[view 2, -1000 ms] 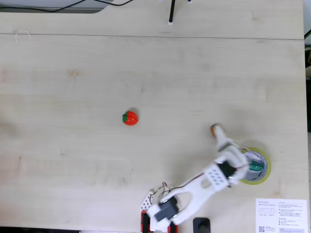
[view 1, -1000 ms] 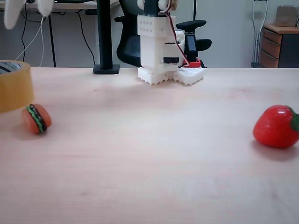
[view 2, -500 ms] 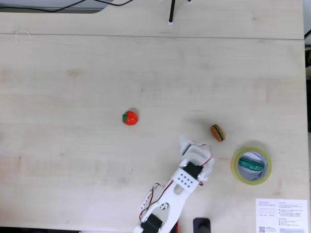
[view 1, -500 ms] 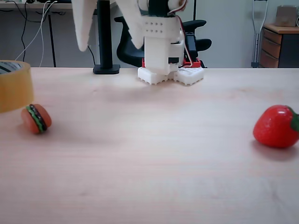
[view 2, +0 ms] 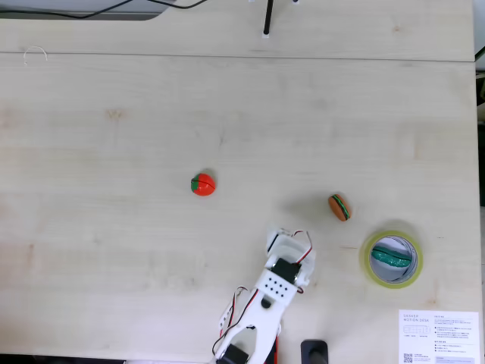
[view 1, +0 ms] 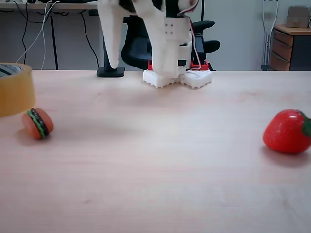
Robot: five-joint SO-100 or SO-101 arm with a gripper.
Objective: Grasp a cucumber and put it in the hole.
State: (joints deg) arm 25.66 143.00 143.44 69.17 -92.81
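The dark-green cucumber (view 2: pixel 392 258) lies inside the hole of a yellowish tape roll (view 2: pixel 373 271) at the lower right of the top-down fixed view. In the low fixed view the tape roll (view 1: pixel 14 90) stands at the left edge and its wall hides the cucumber. My gripper (view 2: pixel 279 240) hangs over bare table left of the roll and below the burger toy. In the low fixed view the gripper (view 1: pixel 138 60) is raised above the far part of the table, open, with one white finger (view 1: pixel 111 39) pointing down and nothing between the fingers.
A small burger toy (view 2: pixel 339 207) lies just up-left of the roll and shows beside the roll as burger toy (view 1: pixel 38 123). A red strawberry toy (view 2: pixel 202 184) sits mid-table, at the right as strawberry toy (view 1: pixel 287 131). A printed sheet (view 2: pixel 438 336) lies bottom right. The arm's base (view 1: pixel 177 77) stands at the back.
The arm has swung away from above the tape roll and pulled back towards its base, with the gripper open. The cucumber stays in the roll; burger and strawberry have not moved.
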